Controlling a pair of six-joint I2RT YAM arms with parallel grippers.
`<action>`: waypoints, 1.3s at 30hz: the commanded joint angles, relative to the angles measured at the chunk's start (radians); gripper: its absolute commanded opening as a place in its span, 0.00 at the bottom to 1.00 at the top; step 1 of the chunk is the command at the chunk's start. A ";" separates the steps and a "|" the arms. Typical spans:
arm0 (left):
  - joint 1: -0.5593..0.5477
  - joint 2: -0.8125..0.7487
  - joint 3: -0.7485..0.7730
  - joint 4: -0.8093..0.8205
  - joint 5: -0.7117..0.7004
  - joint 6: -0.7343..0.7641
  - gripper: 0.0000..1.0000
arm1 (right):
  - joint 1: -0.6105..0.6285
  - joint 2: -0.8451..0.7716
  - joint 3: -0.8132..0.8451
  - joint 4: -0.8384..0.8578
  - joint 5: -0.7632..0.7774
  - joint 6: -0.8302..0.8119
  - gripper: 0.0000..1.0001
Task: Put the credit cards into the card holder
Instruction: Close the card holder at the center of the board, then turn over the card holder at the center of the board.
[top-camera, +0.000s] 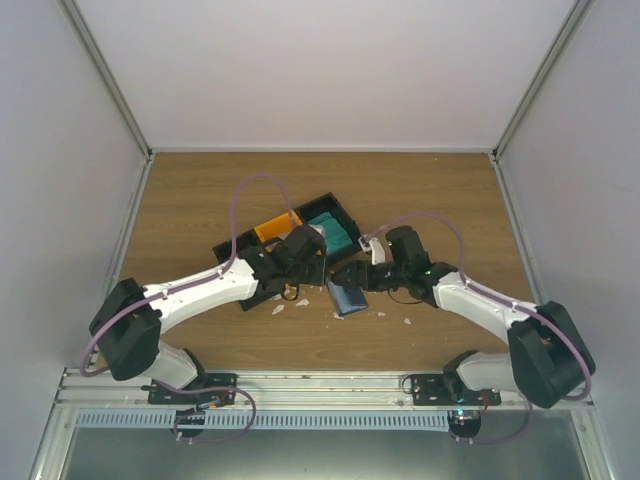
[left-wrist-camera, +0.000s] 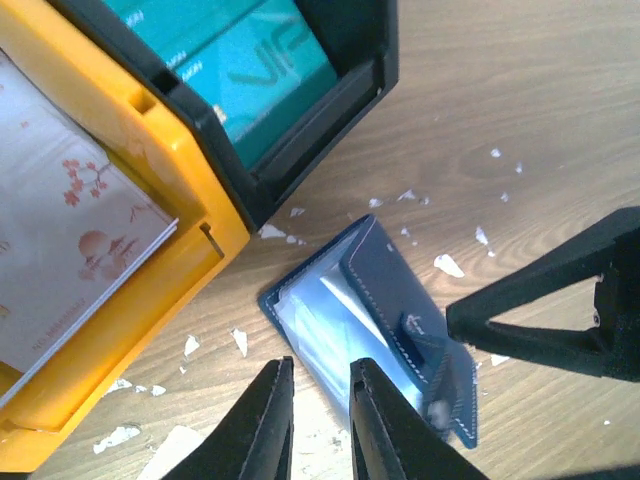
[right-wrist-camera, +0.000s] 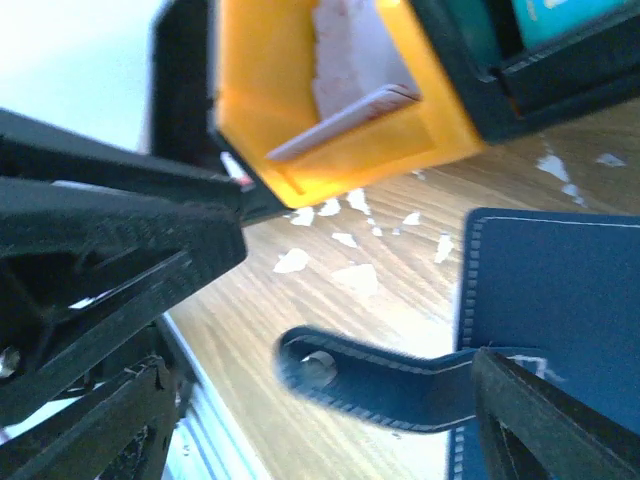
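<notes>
My left claw (left-wrist-camera: 320, 372) stood barely parted, a thin slit between its two fingers (left-wrist-camera: 268, 425) and nothing gripped in it. It hung well above the table, by the far left corner of the card holder (left-wrist-camera: 365, 310). The holder lay on the table (left-wrist-camera: 520, 90) just beside the bins. Its navy cover was partly folded back so the pale, glossy sleeves inside showed, though I could not tell whether any card sat in them. My right claw (right-wrist-camera: 360, 300) was spread wide and held nothing. The holder's snap tab (right-wrist-camera: 350, 380) curled across the gap between its fingers, and the lower fingertip (right-wrist-camera: 540, 420) lay over the holder's navy edge — touching or just clear of it, I could not say. From my left wrist, that right finger (left-wrist-camera: 545, 320) came in from the side with its tip right at the tab. Farther out, the orange bin (left-wrist-camera: 190, 290) held the pale cards (left-wrist-camera: 70, 220) printed with red blotches. The black bin (left-wrist-camera: 340, 110) pressed against it held the teal cards (left-wrist-camera: 250, 70). None of those cards was in either claw. White scraps (left-wrist-camera: 448, 265) were scattered over the wood around the holder and along the foot of the bins. From above, both my arms reached in toward the middle of the table — the holder lay between the two claws, on the near side of the bins.
</notes>
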 joint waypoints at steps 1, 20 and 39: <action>0.019 -0.070 0.042 -0.004 -0.047 0.034 0.22 | 0.001 -0.082 -0.030 0.078 -0.084 -0.013 0.83; 0.069 -0.063 0.076 0.075 0.259 0.142 0.35 | -0.003 -0.104 -0.048 -0.089 0.305 0.032 0.49; 0.049 0.176 0.008 0.187 0.407 0.125 0.31 | 0.040 0.173 -0.085 -0.020 0.198 0.001 0.23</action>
